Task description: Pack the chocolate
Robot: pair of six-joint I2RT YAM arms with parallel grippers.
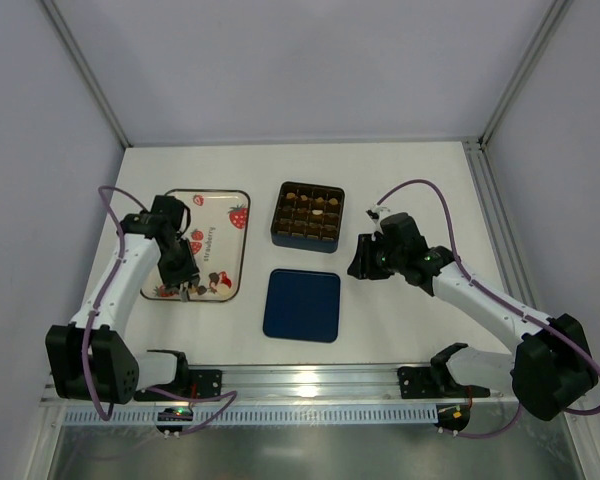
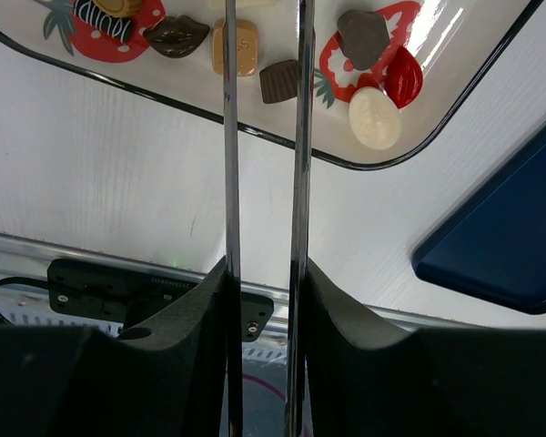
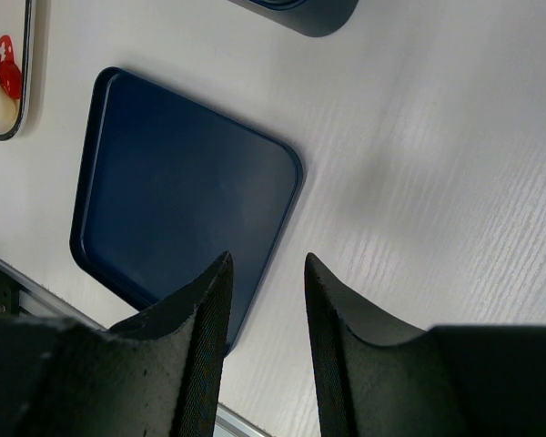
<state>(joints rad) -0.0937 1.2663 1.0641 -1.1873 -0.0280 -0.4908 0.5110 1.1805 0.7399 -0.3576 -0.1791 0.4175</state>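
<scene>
Chocolates (image 2: 279, 80) are lying on the tray (image 2: 191, 89) beneath the left tool (image 1: 184, 290), it and the right tool (image 3: 266, 264) both standing apart.

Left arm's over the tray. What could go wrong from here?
The left gripper's thin metal blades frame a small dark brown ridged chocolate crowded beside a tan square chocolate; closing might nudge or pinch the neighbour.
The dark-blue box's grid cells look tight; a slightly off drop could miss.
</scene>
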